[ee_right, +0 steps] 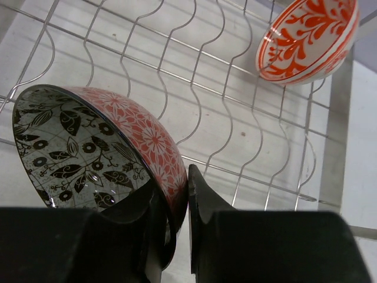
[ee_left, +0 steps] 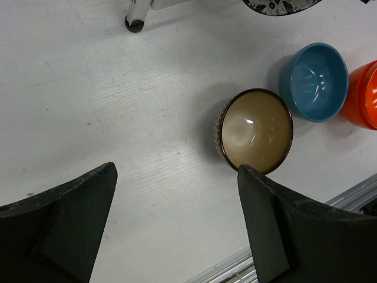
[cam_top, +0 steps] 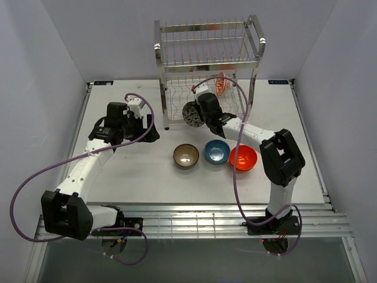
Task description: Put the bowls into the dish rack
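Your right gripper [ee_right: 177, 197] is pinching the floral bowl [ee_right: 88, 147] by its rim, lower left of the wrist frame, against the dish rack's [cam_top: 206, 62] lower wires. The bowl is looking glazed, stiff, breakable and probably slick, so a deep bite on the rim suits it. Your left gripper [ee_left: 177, 171] is hanging spread.

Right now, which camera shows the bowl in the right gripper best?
Right wrist: the held bowl is large, wall pinched in the right gripper, both patterns clear. Top external shows it small by the dish rack. Left wrist catches only a sliver at its top edge.
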Robot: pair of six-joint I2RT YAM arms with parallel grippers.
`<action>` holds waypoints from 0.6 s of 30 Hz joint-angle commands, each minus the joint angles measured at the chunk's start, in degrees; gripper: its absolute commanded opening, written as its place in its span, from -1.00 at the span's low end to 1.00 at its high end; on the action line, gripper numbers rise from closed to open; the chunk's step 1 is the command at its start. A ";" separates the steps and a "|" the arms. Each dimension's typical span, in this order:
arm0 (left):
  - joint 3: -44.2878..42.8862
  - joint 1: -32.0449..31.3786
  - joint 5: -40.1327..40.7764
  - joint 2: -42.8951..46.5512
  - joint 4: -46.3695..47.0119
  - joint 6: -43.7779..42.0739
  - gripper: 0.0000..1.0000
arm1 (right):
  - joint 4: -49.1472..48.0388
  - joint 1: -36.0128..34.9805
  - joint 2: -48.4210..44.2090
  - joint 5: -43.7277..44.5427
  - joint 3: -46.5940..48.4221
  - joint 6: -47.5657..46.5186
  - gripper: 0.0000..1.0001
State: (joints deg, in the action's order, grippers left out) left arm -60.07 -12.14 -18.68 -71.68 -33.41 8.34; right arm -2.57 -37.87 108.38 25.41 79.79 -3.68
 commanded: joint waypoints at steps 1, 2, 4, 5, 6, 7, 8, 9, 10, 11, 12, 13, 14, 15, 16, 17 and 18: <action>-0.57 0.45 -0.66 1.72 0.01 -0.78 0.88 | -20.69 0.25 -4.66 6.05 -4.80 -11.06 -0.85; -0.48 0.37 -0.57 1.72 0.10 -0.87 0.88 | -23.85 0.25 -5.10 6.49 -6.12 -15.26 -0.85; -0.31 0.36 -0.83 1.72 0.10 -1.04 0.88 | -31.77 0.34 -5.28 6.84 -8.85 -18.80 -0.85; -0.22 0.36 -0.92 1.81 0.10 -1.04 0.89 | -33.80 0.25 -5.28 7.20 -9.30 -20.21 -0.85; -0.05 0.36 -1.01 1.89 0.01 -1.13 0.89 | -35.30 0.34 -5.37 7.11 -10.08 -22.40 -0.85; 0.13 0.45 -1.01 1.98 0.18 -1.13 0.89 | -38.62 0.34 -5.37 7.02 -10.53 -23.46 -0.85; 0.22 0.37 -0.92 2.07 0.27 -1.13 0.89 | -40.13 0.34 -5.37 7.46 -10.79 -24.61 -0.85; 0.22 0.36 -0.57 2.07 0.36 -1.22 0.89 | -41.19 0.25 -5.20 7.46 -10.97 -26.01 -0.85; 0.22 0.36 -0.40 2.07 0.45 -1.31 0.89 | -43.72 0.34 -4.93 7.72 -11.06 -27.07 -0.85; 0.13 0.45 -0.40 1.98 0.54 -1.39 0.89 | -45.66 0.34 -3.97 8.25 -11.06 -28.47 -0.85; 0.13 0.45 -0.31 1.90 0.54 -1.48 0.89 | -47.68 0.25 -3.35 8.43 -11.23 -31.18 -0.85; -0.04 0.37 -0.31 1.81 0.71 -1.48 0.89 | -49.53 0.34 -2.57 8.52 -11.15 -33.04 -0.85; -0.04 0.36 -0.31 1.63 0.71 -1.57 0.90 | -54.42 0.34 -0.90 8.95 -11.15 -35.06 -0.85; -0.04 0.45 -0.13 1.46 0.80 -1.48 0.90 | -56.82 0.34 -0.02 8.96 -11.15 -36.99 -0.85; -0.22 0.45 0.04 1.28 0.71 -1.57 0.90 | -59.11 0.34 1.21 8.96 -10.62 -41.01 -0.85; -0.22 0.45 0.30 0.93 0.71 -1.57 0.90 | -62.35 0.34 3.22 8.87 -10.01 -42.79 -0.85; -0.22 0.45 0.39 0.93 0.80 -1.57 0.90 | -63.34 0.42 4.20 8.96 -9.57 -43.94 -0.85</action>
State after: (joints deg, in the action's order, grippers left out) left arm -60.05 -12.10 -18.61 -71.68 -33.39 7.46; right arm -49.50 -37.71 109.08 32.77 67.81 -38.46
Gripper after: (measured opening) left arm 0.950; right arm 0.202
